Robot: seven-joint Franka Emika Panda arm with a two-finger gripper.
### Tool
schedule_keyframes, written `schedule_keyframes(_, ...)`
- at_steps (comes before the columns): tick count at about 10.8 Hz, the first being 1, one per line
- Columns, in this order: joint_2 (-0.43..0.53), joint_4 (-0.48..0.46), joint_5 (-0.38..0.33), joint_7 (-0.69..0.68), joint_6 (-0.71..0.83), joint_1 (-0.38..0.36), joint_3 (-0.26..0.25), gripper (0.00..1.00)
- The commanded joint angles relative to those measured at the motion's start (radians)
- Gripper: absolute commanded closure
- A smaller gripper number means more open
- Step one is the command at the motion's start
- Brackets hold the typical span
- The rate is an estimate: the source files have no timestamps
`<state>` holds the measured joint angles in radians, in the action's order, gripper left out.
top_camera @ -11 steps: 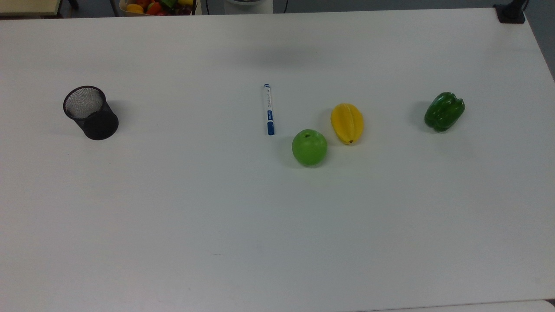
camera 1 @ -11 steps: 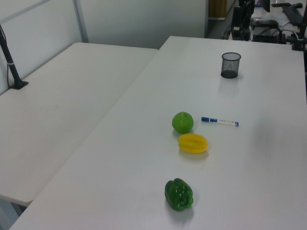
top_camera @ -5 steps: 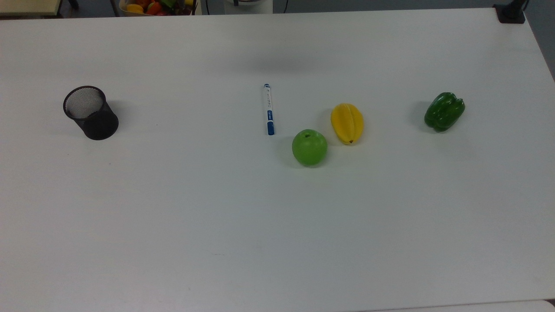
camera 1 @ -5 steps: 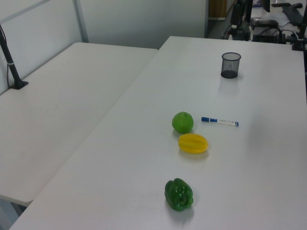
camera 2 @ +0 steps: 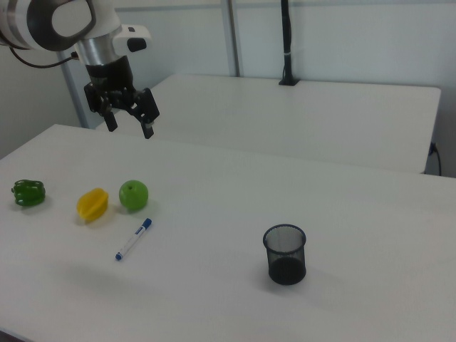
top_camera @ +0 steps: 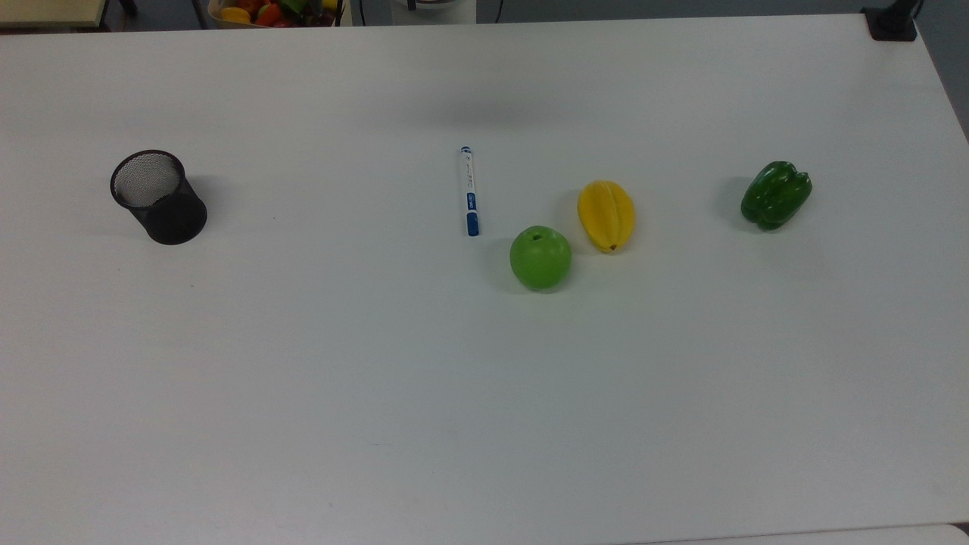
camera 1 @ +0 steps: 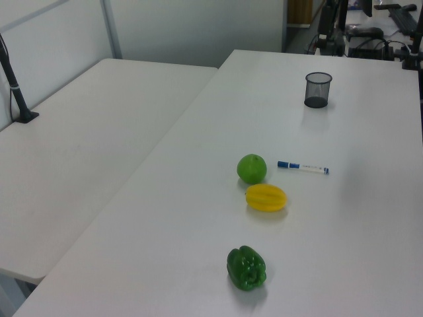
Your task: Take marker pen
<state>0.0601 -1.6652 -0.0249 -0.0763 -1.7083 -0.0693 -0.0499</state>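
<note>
The marker pen (top_camera: 469, 191) label print is too small to read.

The green apple (top_camera: 540, 257) is sitting just beside the marker pen (top_camera: 469, 191)'s capped end, crowding that end on the side toward the table (top_camera: 484, 424)'s near edge in the top view. The starfruit (top_camera: 606, 216) is lying near the barrel's right. Bare table is lying open along the pen's left, toward the mesh cup (top_camera: 157, 197), well apart.
</note>
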Motion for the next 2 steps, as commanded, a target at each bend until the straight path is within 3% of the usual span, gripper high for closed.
schedule_keyframes(1, 0.004, -0.005, -0.017, -0.023, -0.011, -0.020, -0.019, 0.00)
schedule_keyframes(2, 0.004, -0.007, -0.017, -0.023, -0.008, -0.020, -0.019, 0.00)
